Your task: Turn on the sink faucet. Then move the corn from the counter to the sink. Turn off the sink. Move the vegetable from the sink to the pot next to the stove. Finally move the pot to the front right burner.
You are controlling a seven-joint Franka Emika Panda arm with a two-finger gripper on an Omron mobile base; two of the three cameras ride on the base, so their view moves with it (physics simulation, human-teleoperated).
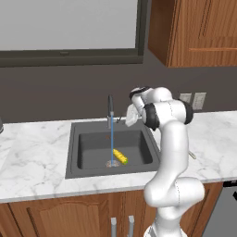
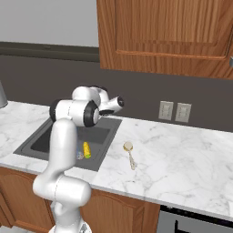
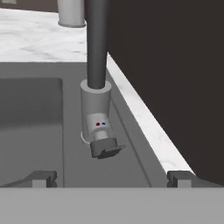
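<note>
Already the corn (image 1: 120,156) lies on the floor of the sink (image 1: 74,152), below and ahead of the gripper (image 3: 111,177), with the blue stream running down just beside it, so the step in hand reads as shutting off the water. The gripper hangs behind the basin with its jaws spread wide and nothing between them, aimed at the base of the sink faucet (image 3: 97,65); the small lever (image 3: 105,146) sits straight ahead, between the two fingertips' lines but not yet touched. Next, probably, the hand must ease forward and push that lever back.
</note>
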